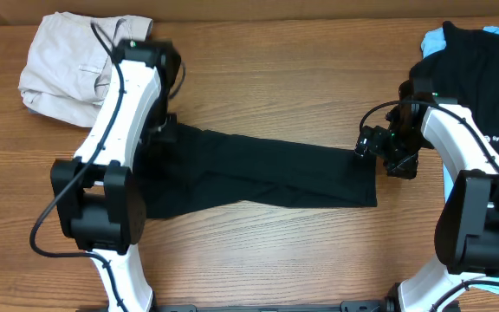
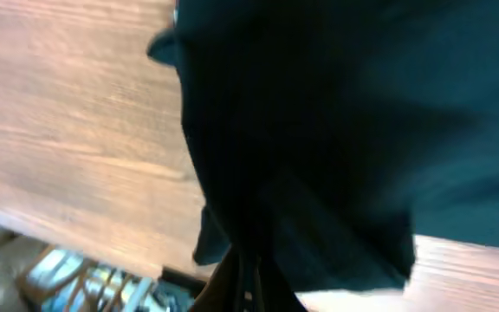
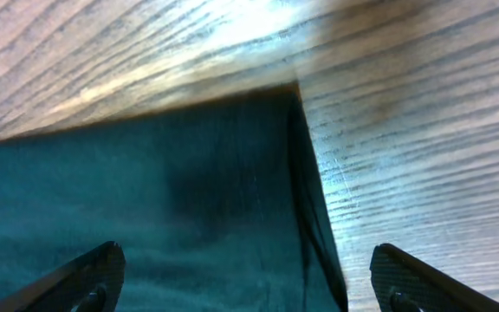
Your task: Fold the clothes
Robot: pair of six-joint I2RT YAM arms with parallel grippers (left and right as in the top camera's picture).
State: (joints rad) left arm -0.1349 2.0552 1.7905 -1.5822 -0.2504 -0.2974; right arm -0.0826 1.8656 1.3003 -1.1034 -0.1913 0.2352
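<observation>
The plain black T-shirt [image 1: 267, 173] lies as a long folded strip across the middle of the wooden table. My left gripper [image 1: 165, 132] is at the strip's left end. In the blurred left wrist view the black fabric [image 2: 319, 130] bunches into the jaws [image 2: 245, 290], which look shut on it. My right gripper [image 1: 372, 146] hovers over the strip's far right corner. In the right wrist view its fingers [image 3: 254, 286] are wide open, with the shirt's corner [image 3: 189, 191] between them, and they hold nothing.
Beige trousers [image 1: 63, 69] lie crumpled at the back left. A black shirt with a small white logo [image 1: 483, 78] is piled at the back right on a light-blue garment [image 1: 436, 39]. Bare wood [image 1: 258, 251] runs along the front edge.
</observation>
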